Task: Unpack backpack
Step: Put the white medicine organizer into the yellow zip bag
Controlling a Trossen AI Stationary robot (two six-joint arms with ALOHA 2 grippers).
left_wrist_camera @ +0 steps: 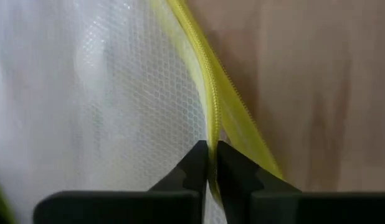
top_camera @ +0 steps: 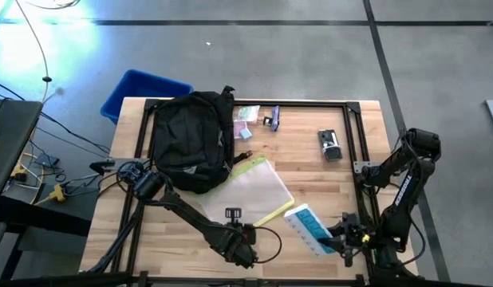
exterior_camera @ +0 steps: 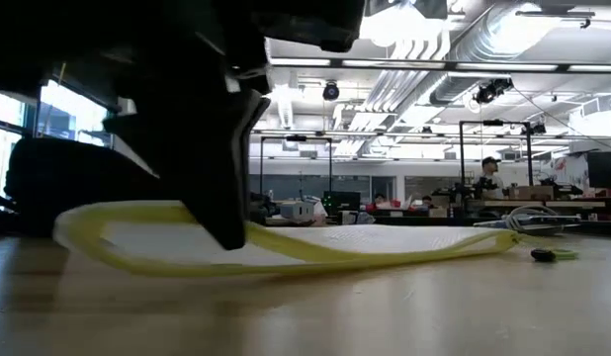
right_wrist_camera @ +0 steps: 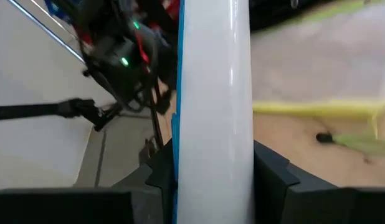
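Left gripper (left_wrist_camera: 212, 163) clenched on yellow zipper edge of clear pouch (top_camera: 250, 190), near front table edge. Right gripper (right_wrist_camera: 212, 163) clamps white-blue packet (top_camera: 310, 229) at front right. Backpack (top_camera: 191, 139) rests back left. We judge thin edge may slip if dragged. Open wood (top_camera: 310, 175) toward centre right.

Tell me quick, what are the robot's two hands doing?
Left gripper: shut on the clear pouch's yellow edge.
Right gripper: shut on a white and blue pack.
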